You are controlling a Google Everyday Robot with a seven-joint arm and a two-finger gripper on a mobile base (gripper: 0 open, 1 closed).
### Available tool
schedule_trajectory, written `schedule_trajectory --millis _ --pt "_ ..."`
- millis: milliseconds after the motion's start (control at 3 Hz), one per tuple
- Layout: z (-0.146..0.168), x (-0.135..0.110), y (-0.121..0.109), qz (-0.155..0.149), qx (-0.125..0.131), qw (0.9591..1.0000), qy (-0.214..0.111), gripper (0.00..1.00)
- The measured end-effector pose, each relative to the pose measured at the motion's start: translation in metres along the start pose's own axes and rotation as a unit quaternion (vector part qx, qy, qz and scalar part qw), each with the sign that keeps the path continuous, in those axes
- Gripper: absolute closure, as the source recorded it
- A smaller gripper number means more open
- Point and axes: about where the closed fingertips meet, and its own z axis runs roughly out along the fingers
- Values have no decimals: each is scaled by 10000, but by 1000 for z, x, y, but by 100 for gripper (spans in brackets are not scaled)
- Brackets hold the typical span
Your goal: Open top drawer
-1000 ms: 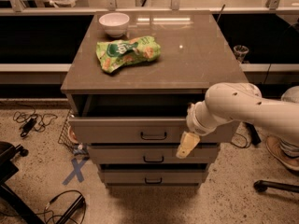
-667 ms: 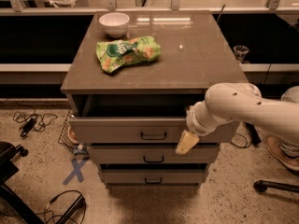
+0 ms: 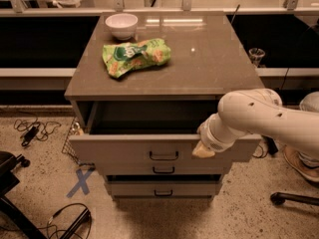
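1. Your top drawer (image 3: 124, 151) stands partly pulled out of the cabinet. Its tall front panel sits forward of the cabinet's front edge, and a dark opening shows behind it, just under the surface (image 3: 214, 66).
2. The drawer's small black bar handle (image 3: 164, 156) sits near the middle of the panel, low down. Nothing is on it.
3. The gripper (image 3: 203, 151) is at the right part of that front panel, to the right of the handle, with its pale tip over the panel's lower half. You cannot tell whether it touches the panel, and you cannot tell whether it is open, closed or clamped on anything.
4. The white arm (image 3: 259, 118) comes in from the right edge of the view and crosses the drawer's right end, hiding that corner.
5. Two shorter drawers lie below. The middle drawer (image 3: 129, 170) is tucked under the top one's front, and the bottom drawer (image 3: 134, 189) has a dark gap above it. Each carries a like black handle.
6. On the surface, a white bowl (image 3: 122, 25) stands at the back left. A green snack bag (image 3: 135, 57) lies near it, toward the front.
7. On the floor, a blue tape cross (image 3: 80, 181) lies just left of the cabinet. Black cables (image 3: 32, 131) lie further left.
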Motion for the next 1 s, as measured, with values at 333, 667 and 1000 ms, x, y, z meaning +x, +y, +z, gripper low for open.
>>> schedule_trajectory --millis 333,667,1000 --pt "-6 -2 -1 1 -5 10000 4 84" --pt "-10 -3 -1 2 -6 10000 4 100" --pt "-10 -2 7 -18 -85 10000 6 100"
